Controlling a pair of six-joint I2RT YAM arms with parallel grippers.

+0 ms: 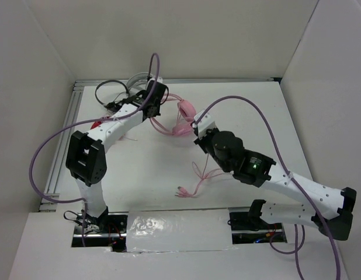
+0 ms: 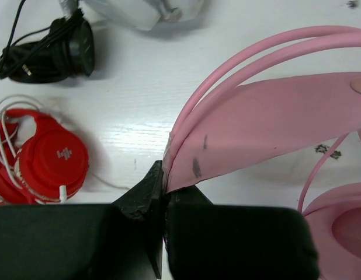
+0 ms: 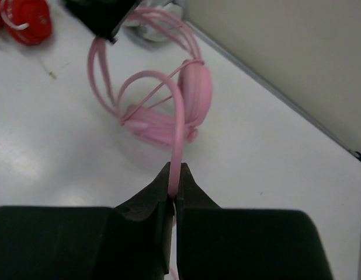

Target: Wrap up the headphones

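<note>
One pink headphones [image 1: 185, 109] is held above the table [image 1: 245, 111], far-centre. Left gripper [image 2: 164, 192]: jaws clamped on the headband [image 2: 274, 116]. Right gripper [image 3: 174, 188]: jaws pinching the single cable [image 3: 179, 134]. Beside it lie three other headsets: red [image 2: 55, 157], black [image 2: 63, 49], and apparently white [image 2: 139, 11].

The pink headphones [image 2: 274, 116] bear dark scuff marks; the red headphones [image 2: 58, 158] have a white cord; the black headphones [image 2: 80, 46]; a white counter [image 2: 139, 99].

White table [image 1: 145, 175], plain pale walls [image 1: 215, 35], metal edge rail [image 1: 53, 175]
</note>
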